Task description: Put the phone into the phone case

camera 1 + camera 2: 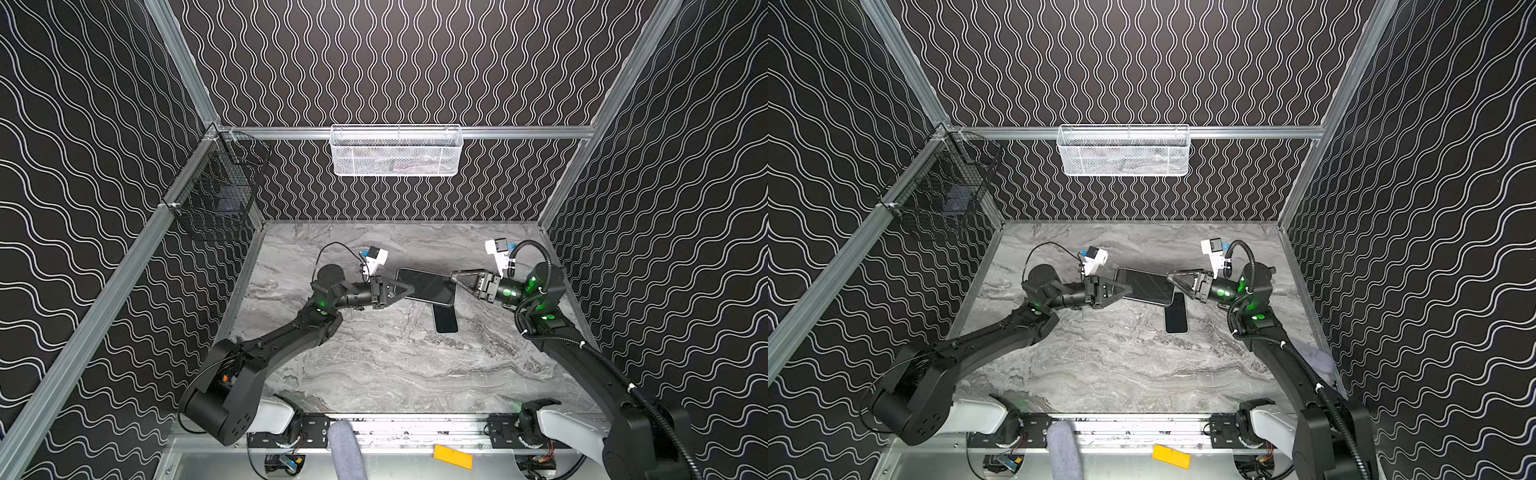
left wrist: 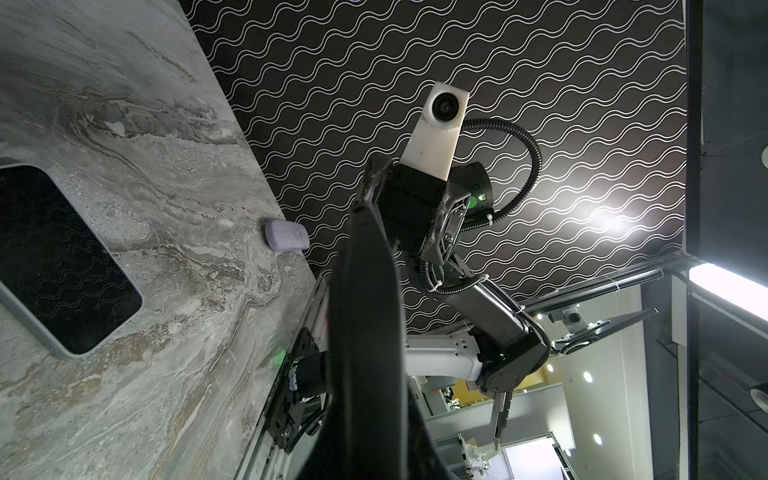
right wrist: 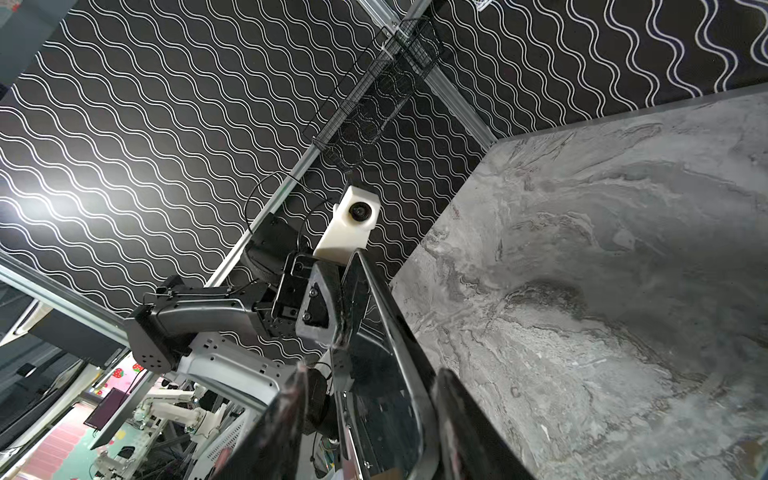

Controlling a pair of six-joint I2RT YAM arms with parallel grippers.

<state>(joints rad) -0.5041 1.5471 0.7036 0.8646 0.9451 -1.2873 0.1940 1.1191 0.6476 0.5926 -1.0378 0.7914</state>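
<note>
The phone (image 1: 428, 286), a glossy black slab with a silvery edge, hangs tilted above the table in both top views (image 1: 1148, 286). My left gripper (image 1: 409, 289) is shut on its left end; in the left wrist view the phone (image 2: 365, 311) rises edge-on from the jaws. My right gripper (image 1: 453, 277) is at its right end, and in the right wrist view its fingers (image 3: 270, 424) stand open on either side of the phone (image 3: 382, 374). The phone case (image 1: 446, 322), dark with a grey rim (image 2: 54, 257), lies flat on the table, its far end hidden under the phone.
A white mesh basket (image 1: 397, 151) hangs on the back wall and a black wire basket (image 1: 220, 195) on the left wall. A lilac cloth (image 1: 1312, 353) lies by the table's right edge. A grey padded cylinder (image 1: 345, 449) and a yellow block (image 1: 453, 456) sit below the front rail.
</note>
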